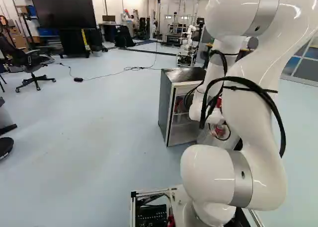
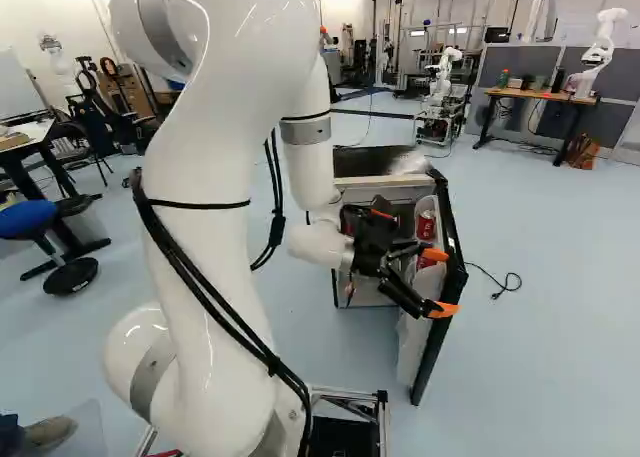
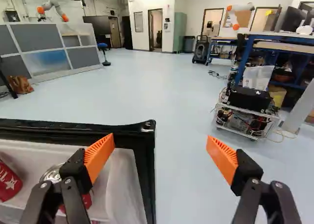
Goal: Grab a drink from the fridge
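Two red cans, the first (image 3: 9,183) and the second (image 3: 87,200), sit in the white-lined rack of the fridge door (image 2: 438,345); the second can shows its silver top and is partly covered by one finger in the wrist view. The door stands open; the fridge (image 1: 169,105) rests on the pale blue floor (image 1: 99,117), ahead of the arm (image 2: 215,207).

The gripper (image 2: 438,282) is beside the open door; its jaws are spread wide and hold nothing; in the wrist view the black corner of the door appears between the orange pads (image 3: 100,155), nearer the finger that overlaps the rack; whether that finger touches the door cannot be determined.

A black cable (image 2: 505,285) lies on the floor, beyond the door in the right base view; farther back, a wooden worktop (image 2: 540,95) carries another robot (image 2: 598,52); a large screen (image 1: 63,11) and an office chair (image 1: 30,63) stand at the left of the left base view.
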